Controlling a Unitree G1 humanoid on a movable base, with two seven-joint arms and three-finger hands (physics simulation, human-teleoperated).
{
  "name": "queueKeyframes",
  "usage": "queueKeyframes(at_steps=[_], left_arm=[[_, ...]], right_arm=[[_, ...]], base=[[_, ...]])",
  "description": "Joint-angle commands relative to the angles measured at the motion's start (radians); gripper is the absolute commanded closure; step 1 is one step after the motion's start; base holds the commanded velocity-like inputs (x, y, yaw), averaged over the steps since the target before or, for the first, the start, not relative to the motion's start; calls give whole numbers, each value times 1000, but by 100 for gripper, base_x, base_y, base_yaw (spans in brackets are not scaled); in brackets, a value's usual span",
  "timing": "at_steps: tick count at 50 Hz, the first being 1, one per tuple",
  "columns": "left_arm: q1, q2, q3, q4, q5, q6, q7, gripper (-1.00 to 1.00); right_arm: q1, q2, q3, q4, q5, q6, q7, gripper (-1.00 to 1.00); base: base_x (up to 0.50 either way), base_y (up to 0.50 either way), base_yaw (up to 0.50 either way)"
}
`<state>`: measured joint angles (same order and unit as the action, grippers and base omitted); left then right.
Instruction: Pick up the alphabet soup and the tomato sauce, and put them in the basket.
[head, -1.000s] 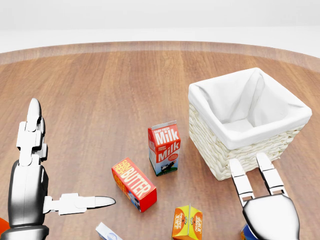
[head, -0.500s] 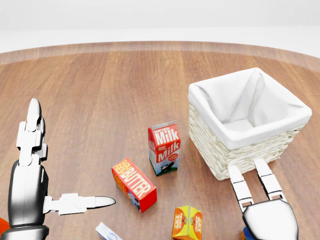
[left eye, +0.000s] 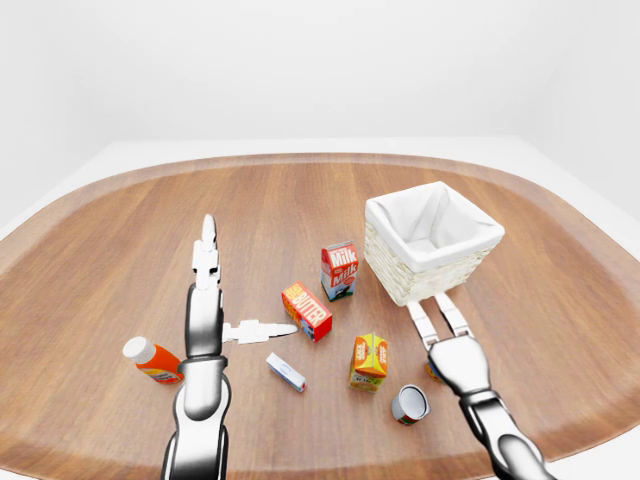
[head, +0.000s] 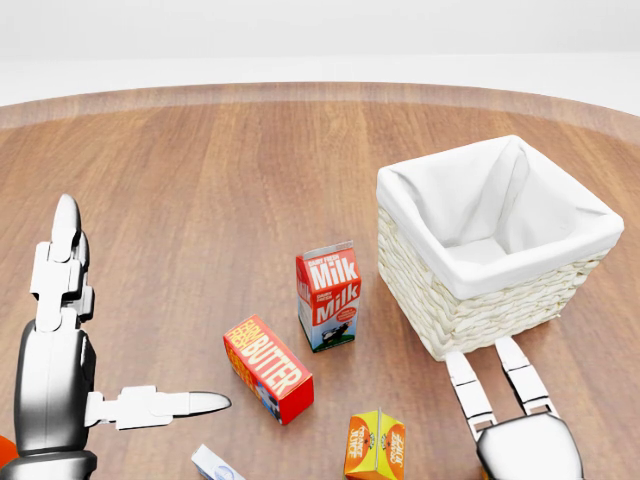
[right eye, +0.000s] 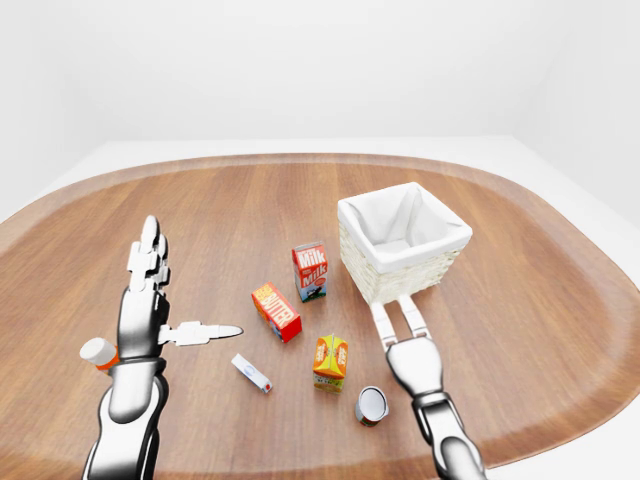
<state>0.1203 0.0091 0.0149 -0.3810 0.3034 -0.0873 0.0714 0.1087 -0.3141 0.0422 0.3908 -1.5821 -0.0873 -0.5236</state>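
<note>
Nearest me, my right hand (left eye: 440, 318) hovers with straight, parted fingers holding nothing; a small grey-lidded can on its side (left eye: 410, 404), probably one of the two task tins, lies just left of the wrist, and a second can seems hidden beneath the palm, though I cannot confirm it. My left hand (left eye: 215, 300) stands upright, fingers together and thumb splayed rightward, also empty, held clear as I judge. Beyond its thumb tip sit the red butter box (left eye: 307, 311) and red-and-white milk carton (left eye: 339, 270). Just past my right fingertips stands the cloth-lined white wicker basket (left eye: 432, 277), still empty.
</note>
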Motion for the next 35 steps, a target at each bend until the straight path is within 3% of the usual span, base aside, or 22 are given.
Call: queueKeyframes(at_steps=[1,35], left_arm=[[2,0,-1,-6,1,0,-1,-100],[1,1,0,-1,3,0,-2,-100]], right_arm=[[-30,-4,25,84,-11,0,0,-100],[-112,-35,30,239,14,0,0,-100]], base=[[0,0,0],[0,0,0]])
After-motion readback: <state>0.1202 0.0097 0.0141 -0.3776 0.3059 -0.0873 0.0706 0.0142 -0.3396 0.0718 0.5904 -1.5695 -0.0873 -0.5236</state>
